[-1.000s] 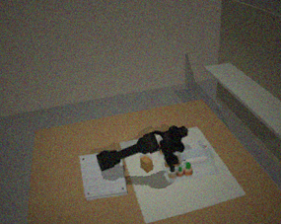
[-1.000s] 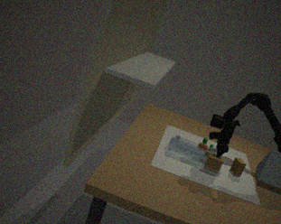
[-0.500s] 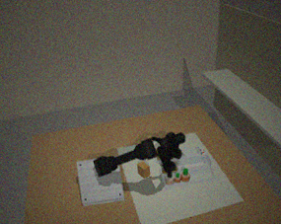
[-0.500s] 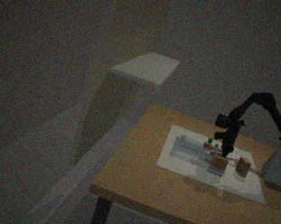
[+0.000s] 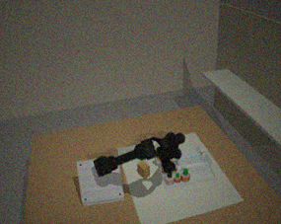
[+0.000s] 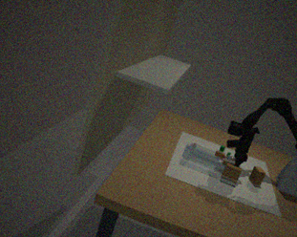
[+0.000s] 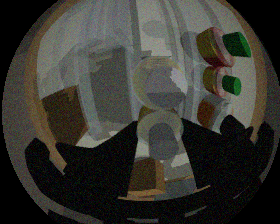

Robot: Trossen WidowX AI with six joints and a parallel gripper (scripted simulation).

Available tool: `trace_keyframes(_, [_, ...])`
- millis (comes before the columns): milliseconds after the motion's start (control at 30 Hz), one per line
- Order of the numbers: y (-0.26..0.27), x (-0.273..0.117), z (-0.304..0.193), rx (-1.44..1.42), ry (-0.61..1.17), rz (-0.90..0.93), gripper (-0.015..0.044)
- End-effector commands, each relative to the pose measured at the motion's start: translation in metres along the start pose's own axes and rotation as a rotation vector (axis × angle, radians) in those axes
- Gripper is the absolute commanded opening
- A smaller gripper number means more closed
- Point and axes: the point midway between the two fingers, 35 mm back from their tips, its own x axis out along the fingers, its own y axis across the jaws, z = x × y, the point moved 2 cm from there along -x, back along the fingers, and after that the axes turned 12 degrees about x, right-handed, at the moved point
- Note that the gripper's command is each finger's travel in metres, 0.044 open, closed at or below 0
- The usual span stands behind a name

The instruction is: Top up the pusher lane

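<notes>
My gripper (image 5: 169,173) (image 6: 239,164) (image 7: 158,123) is shut on a jar with a pale round top (image 7: 162,139), held upright between the fingertips. The lane jar (image 7: 160,80), also pale-topped, stands straight ahead of it in the wrist view, very close; whether they touch is unclear. The clear rack (image 5: 198,159) (image 6: 200,157) holds the lane, running away from the fingers. The pusher plate and front stop cannot be made out clearly. How high the held jar's base is above the lane floor is hidden by the fingers and the jar's top.
Beside the lane stand a larger green-capped jar (image 5: 185,175) (image 7: 215,47), a smaller green-capped jar (image 5: 178,177) (image 7: 214,81) and an orange-bodied jar (image 7: 205,112). Wooden blocks (image 6: 231,172) (image 6: 256,176) (image 7: 66,115) (image 7: 144,176) stand near the rack. The arm's base sits on a pale plate (image 5: 102,189).
</notes>
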Motion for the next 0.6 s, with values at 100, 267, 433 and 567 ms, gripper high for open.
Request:
trace_keyframes(100, [-0.0016, 0.0003, 0.0014, 0.007, -0.010, -0.007, 0.0000])
trace_keyframes(267, [-0.0018, 0.0003, 0.0005, 0.007, -0.010, -0.007, 0.0000])
trace_keyframes(433, [-0.0020, 0.0003, -0.0003, 0.006, -0.010, -0.007, 0.0000])
trace_keyframes(567, [-0.0021, 0.0003, -0.0009, 0.006, -0.009, -0.007, 0.0000])
